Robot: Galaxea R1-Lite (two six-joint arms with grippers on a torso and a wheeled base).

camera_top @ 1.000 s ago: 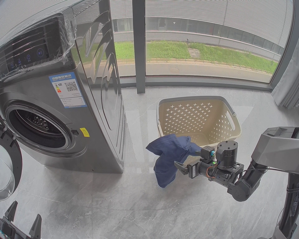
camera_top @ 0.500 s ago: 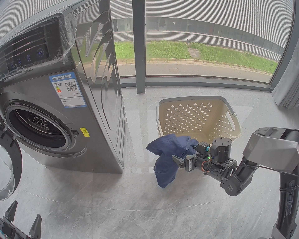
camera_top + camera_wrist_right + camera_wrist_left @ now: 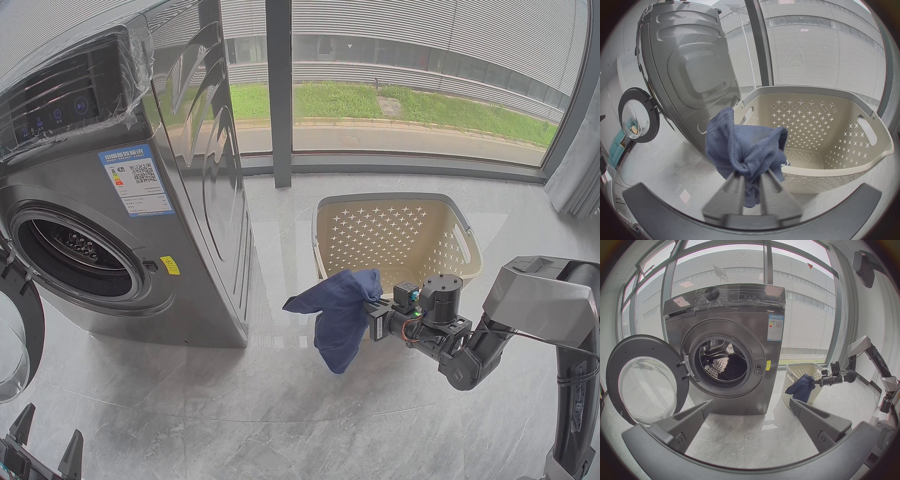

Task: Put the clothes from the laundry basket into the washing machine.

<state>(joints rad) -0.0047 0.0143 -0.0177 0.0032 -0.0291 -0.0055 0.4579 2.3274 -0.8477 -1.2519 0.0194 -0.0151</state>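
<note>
Centre of the head view: the blue cloth (image 3: 340, 315) hangs clear of the floor (image 3: 250, 406), gripped at its top by your right tool (image 3: 369, 310). The right wrist view shows that tool's two fingers (image 3: 734, 190) closed tight on a bunched fold, with the rest of the cloth spilling over and between them. One corner of the cloth spreads toward the left of the head frame and its free end droops below the tool. It hangs outside the basket (image 3: 387, 197), just in front of the basket's near left corner.

The cream basket has star-punched walls and a grey rim. It stands on the floor right of centre, just beside the washer (image 3: 206, 187).

The washer takes up the upper left of the head view. Its round door (image 3: 19, 337) is swung open at the left edge, leaving the drum mouth (image 3: 78, 256) uncovered. In the left wrist view a dark heap (image 3: 732, 368) lies inside the drum, too dim for you to tell what it is.

Your left tool (image 3: 49, 437) sits in the lower left corner of the head view. Its fingers are spread wide with nothing between them, well apart from the cloth. A window (image 3: 406, 94) runs across the top of the frame.
</note>
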